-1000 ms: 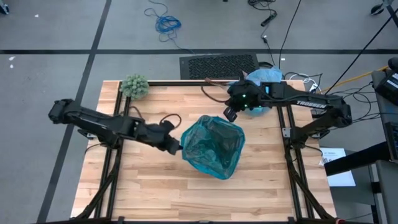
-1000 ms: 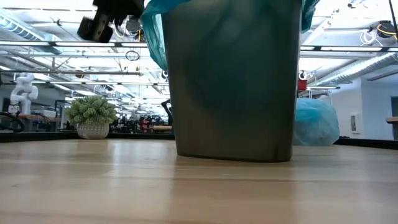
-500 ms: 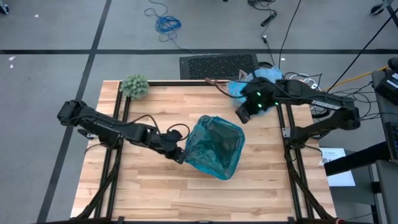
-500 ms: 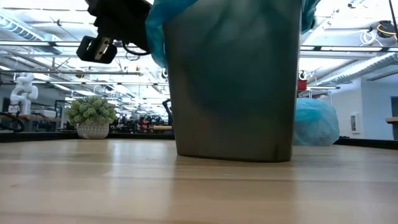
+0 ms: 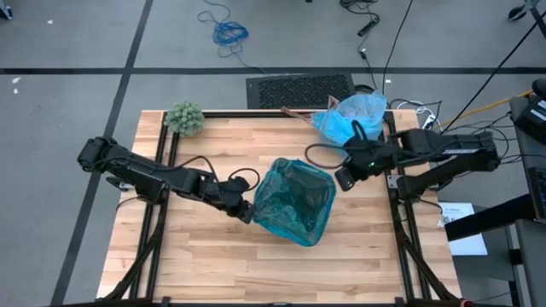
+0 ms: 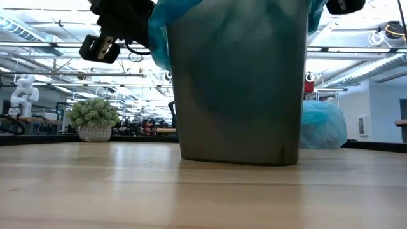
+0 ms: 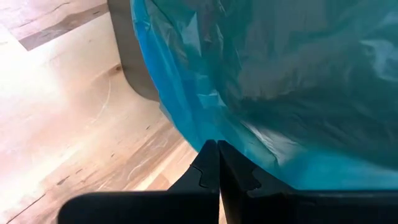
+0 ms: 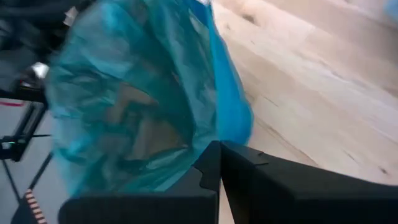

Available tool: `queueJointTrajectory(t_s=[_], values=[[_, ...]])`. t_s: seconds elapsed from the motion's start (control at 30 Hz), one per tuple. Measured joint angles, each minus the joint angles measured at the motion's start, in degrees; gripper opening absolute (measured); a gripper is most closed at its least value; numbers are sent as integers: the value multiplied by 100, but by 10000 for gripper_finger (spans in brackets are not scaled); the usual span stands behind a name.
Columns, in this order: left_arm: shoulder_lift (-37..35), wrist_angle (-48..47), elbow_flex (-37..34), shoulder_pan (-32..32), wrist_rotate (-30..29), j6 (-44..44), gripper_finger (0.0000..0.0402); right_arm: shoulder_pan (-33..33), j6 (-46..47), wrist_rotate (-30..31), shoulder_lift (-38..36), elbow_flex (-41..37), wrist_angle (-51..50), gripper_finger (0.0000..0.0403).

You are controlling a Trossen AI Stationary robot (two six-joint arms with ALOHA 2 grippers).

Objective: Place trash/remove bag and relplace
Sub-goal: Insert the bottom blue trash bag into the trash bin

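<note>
A grey bin (image 6: pixel 238 83) stands mid-table, lined with a teal plastic liner (image 5: pixel 292 200) whose edge hangs over the rim. The sky-blue bag (image 5: pixel 351 115) lies bunched at the table's far right edge, touched by neither gripper. My left gripper (image 5: pixel 248 213) is shut at the bin's left side, against the liner's overhang (image 7: pixel 186 106). My right gripper (image 5: pixel 341 179) is shut and hangs above the table beside the bin's right side, apart from it. The trash is not plainly in view. Only dim brownish patches show inside the liner (image 8: pixel 143 127). My left gripper comes slanting downward from the table's left. Its shut fingertips (image 7: pixel 211 149) meet the lower edge of the liner's overhang (image 7: pixel 205 134) on the bin's left side. Whether any plastic lies between the fingers, I cannot tell.
A green ball-shaped plant (image 5: pixel 184 117) stands at the far left corner. A dark cable loop (image 5: pixel 320 155) lies between the bin and the sky-blue bag. Bare wood stretches along the near edge (image 5: pixel 281 273). A black mat (image 5: pixel 299 88) lies beyond the far edge.
My right gripper has left its place by the bin's far right rim. It swung toward the near edge to a spot beside the bin's right side, rolling its wrist on the way. My left gripper has sunk and closed in on the bin's left rim, then kept still.
</note>
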Motion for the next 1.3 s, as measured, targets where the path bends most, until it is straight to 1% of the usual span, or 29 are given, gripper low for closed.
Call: queueJointTrajectory(t_s=[0.07, 0.17, 0.3, 0.4, 0.57, 1.0, 1.1, 1.2, 1.3], values=[[0, 0, 0, 0, -1, -2, 0, 32, 84, 8, 8, -235, 149, 0], [0, 3, 0, 0, -5, -5, 0, -20, 81, -18, 17, -541, 637, 0], [0, 13, 0, 0, 6, -38, 0, -111, -36, -33, 15, -717, 1205, 0], [0, 15, 0, 0, 18, -114, 0, -239, -127, -40, 11, -798, 1204, 0], [-2, 17, 0, 0, 26, -120, 0, -423, -149, -65, 11, -1145, 1151, 0], [-2, 22, 0, 0, 27, -123, 0, -429, 13, -374, 11, -2007, 1251, 0], [-2, 22, 0, 0, 26, -122, 0, -368, 11, -244, -138, -2010, 1180, 0], [-2, 26, 0, 0, 26, -125, 0, -302, 159, 125, -554, -1755, 950, 0], [-2, 26, 0, -4, 26, -122, 0, -255, 209, 183, -924, -1560, 961, 0]])
